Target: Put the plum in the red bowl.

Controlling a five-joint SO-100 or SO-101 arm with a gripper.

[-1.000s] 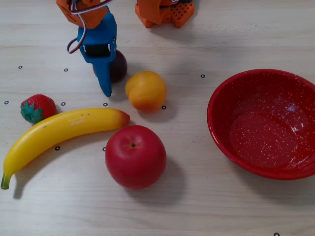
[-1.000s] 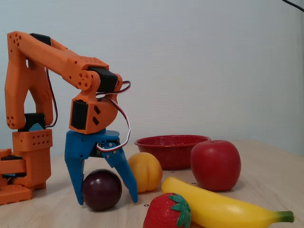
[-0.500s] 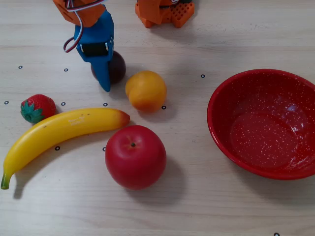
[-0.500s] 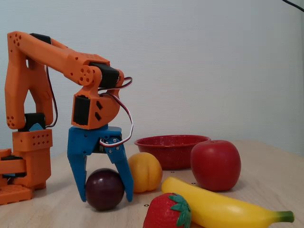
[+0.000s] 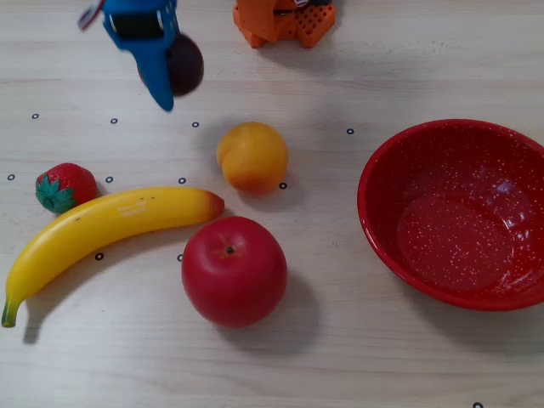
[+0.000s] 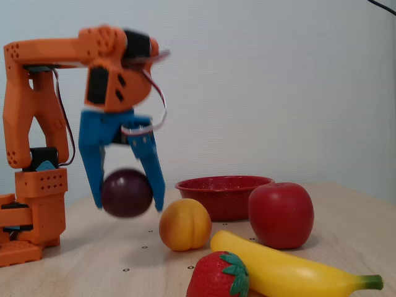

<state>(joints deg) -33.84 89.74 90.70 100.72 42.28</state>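
Near → far, going by the low side-on fixed view. Closest to the cam: strawberry [image 6: 219, 276] w/ green leaves, and the banana [image 6: 291, 270] lying just beside/behind it, stem end pointing right. Behind those, the red apple [image 6: 280, 214] upright on the table [image 6: 346, 229], and the orange fruit [image 6: 185, 224] to its left, slightly apart from it.

Further back on the right: the red bowl [image 6: 224, 193], speckled, sitting flat, nothing in it per the top-down fixed view [image 5: 459, 212]. It's well apart from the arm; in the top-down view it takes the right side while the fruits cluster centre-left.

On the left, nearer than the bowl: orange arm [image 6: 37, 154] w/ blue gripper [image 6: 128, 203] pointing down. Fingers [image 6: 92, 170] sit either side of the plum [image 6: 126, 192] and are clamped on it; the plum is dark maroon, glossy, a bit motion-blurred. Plum is lifted clear of the table, w/ a visible gap under it in the side view. In the top-down view the plum [image 5: 183, 65] shows at top left beside the blue finger [image 5: 157, 72], up-left of the orange fruit [image 5: 252, 157], near the arm base [image 5: 285, 24].

Apple [image 5: 234, 270], banana [image 5: 106, 229], strawberry [image 5: 64, 188] all rest on the table, untouched by the gripper.
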